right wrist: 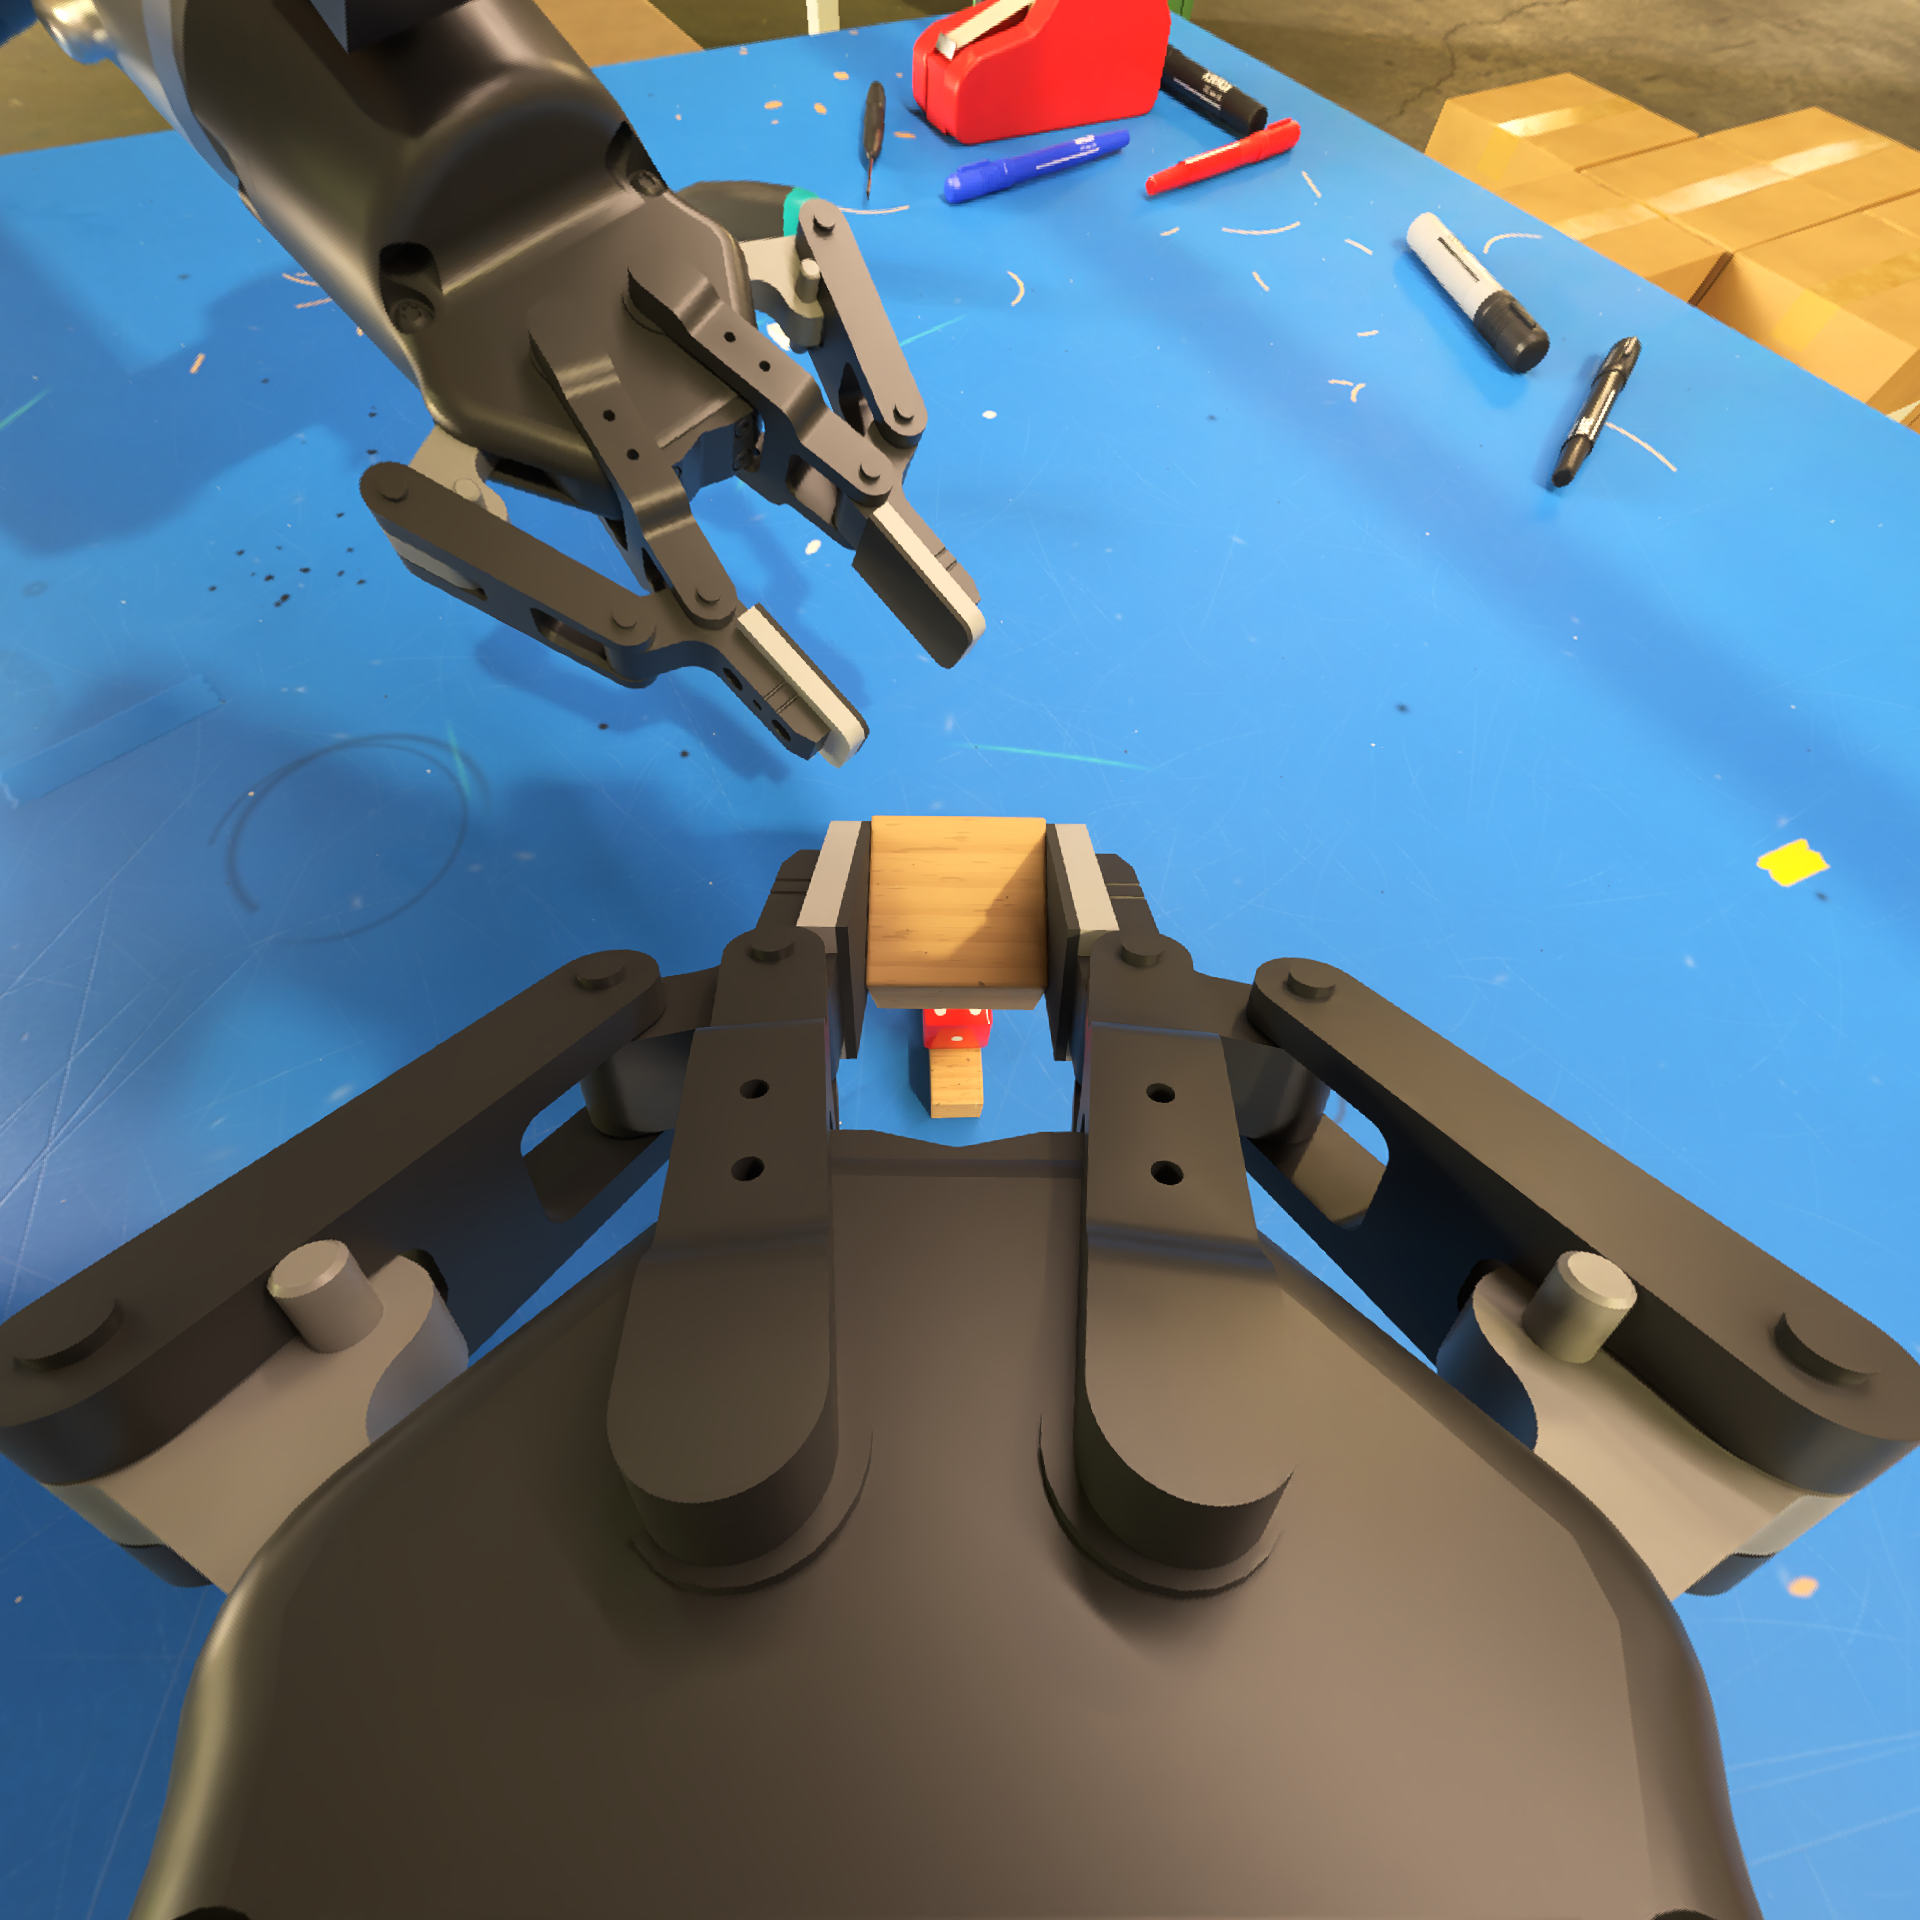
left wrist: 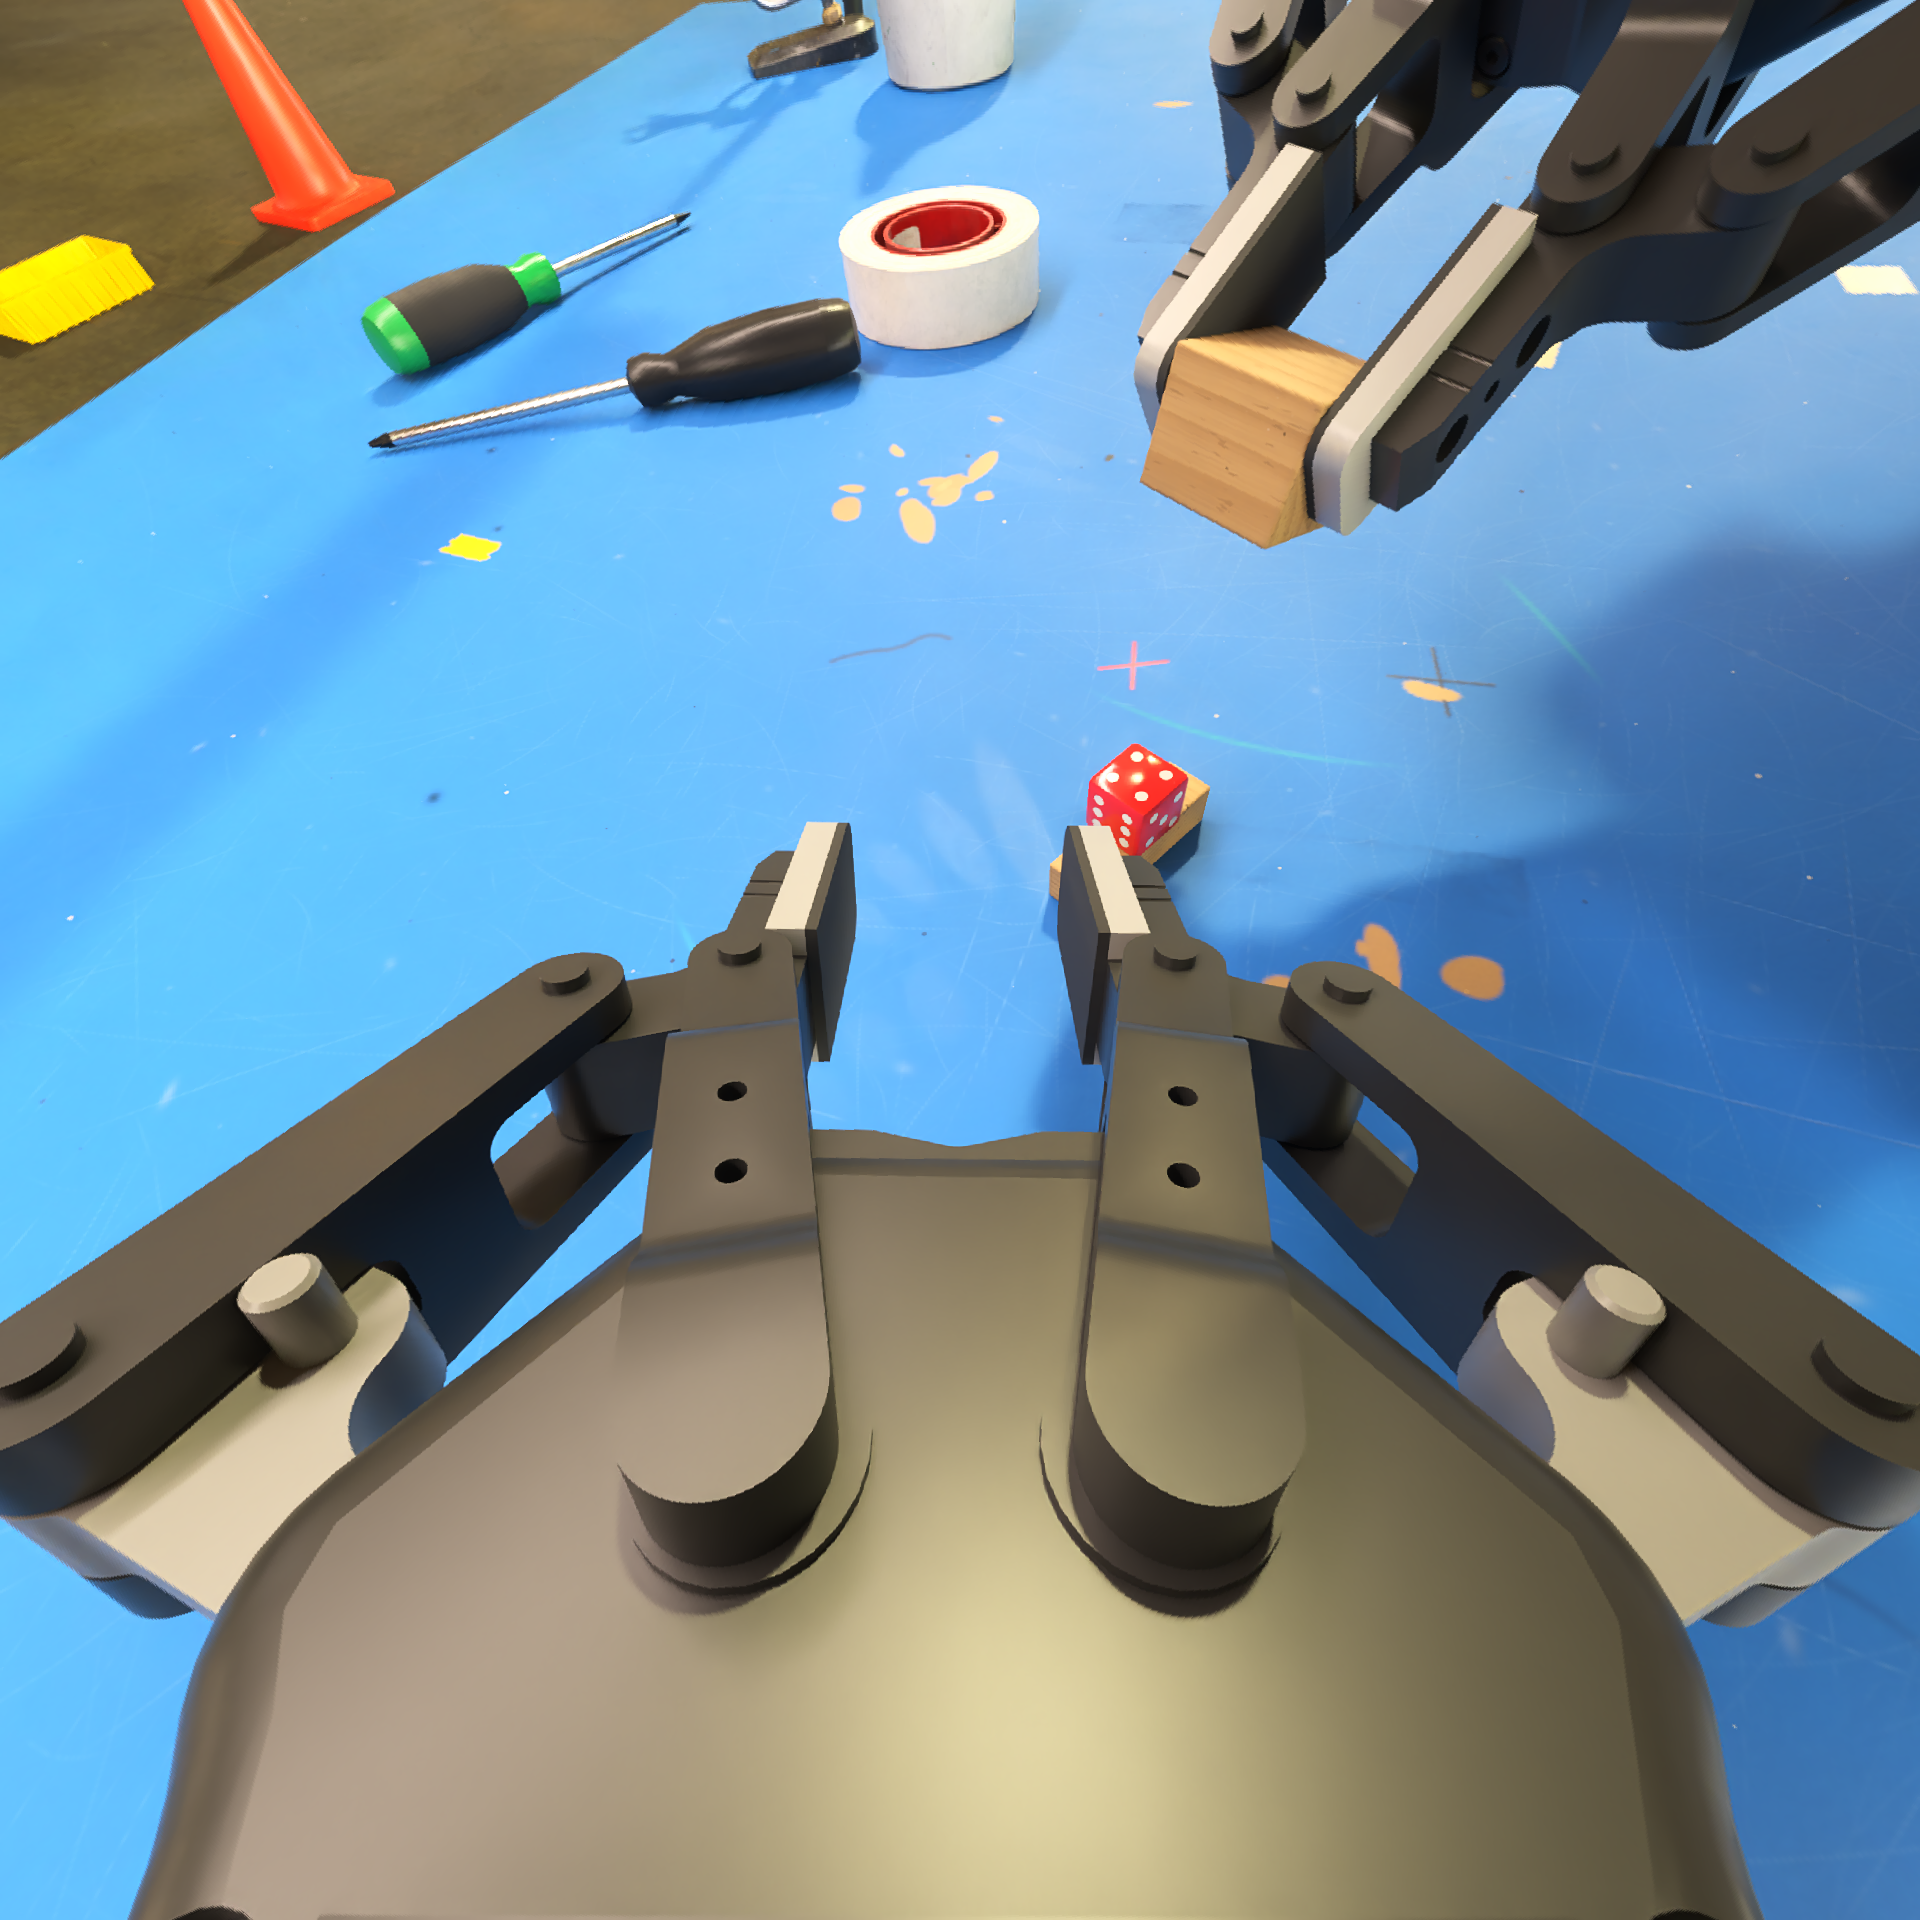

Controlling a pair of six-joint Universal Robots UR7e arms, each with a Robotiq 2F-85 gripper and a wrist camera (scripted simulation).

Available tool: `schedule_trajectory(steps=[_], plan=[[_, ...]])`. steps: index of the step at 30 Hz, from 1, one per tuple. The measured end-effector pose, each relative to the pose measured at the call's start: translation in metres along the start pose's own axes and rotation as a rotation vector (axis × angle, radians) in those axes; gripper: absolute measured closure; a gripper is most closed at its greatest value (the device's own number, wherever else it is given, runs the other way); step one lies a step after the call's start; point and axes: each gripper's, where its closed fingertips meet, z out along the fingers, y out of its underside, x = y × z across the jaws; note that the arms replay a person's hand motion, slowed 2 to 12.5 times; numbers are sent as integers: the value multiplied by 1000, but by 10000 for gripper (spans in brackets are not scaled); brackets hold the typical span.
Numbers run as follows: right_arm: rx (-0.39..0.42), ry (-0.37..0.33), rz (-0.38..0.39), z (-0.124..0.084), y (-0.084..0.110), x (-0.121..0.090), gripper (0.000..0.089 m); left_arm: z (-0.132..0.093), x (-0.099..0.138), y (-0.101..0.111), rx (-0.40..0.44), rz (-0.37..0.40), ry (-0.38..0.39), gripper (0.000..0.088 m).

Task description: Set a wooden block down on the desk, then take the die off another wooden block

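Note:
A red die [left wrist: 1135, 798] with white dots sits on a flat wooden block [left wrist: 1182, 821] on the blue desk [left wrist: 623, 748]. My left gripper [left wrist: 958, 862] is open and empty above the desk, just left of the die; its right finger hides part of that block. My right gripper [right wrist: 956, 862] is shut on a wooden cube [right wrist: 956, 902] and holds it in the air; it shows in the left wrist view [left wrist: 1262, 442] at the upper right. Under the cube, the die [right wrist: 956, 1029] and its block [right wrist: 956, 1083] show far below.
Two screwdrivers [left wrist: 488, 307] [left wrist: 665, 376], a white tape roll [left wrist: 940, 265] and a white cylinder [left wrist: 948, 42] lie at the far side. An orange cone [left wrist: 281, 135] stands on the floor. Markers [right wrist: 1475, 291] [right wrist: 1034, 166], a red tape dispenser [right wrist: 1039, 62] and cardboard boxes [right wrist: 1714, 197] are in the right wrist view.

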Motion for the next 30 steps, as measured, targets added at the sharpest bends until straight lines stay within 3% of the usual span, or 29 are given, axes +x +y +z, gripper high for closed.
schedule_trajectory(steps=[30], plan=[[-52, 25, -46, 3, 6, -1, 611, 1, 1, 1, -5, 9, 1, 526]])
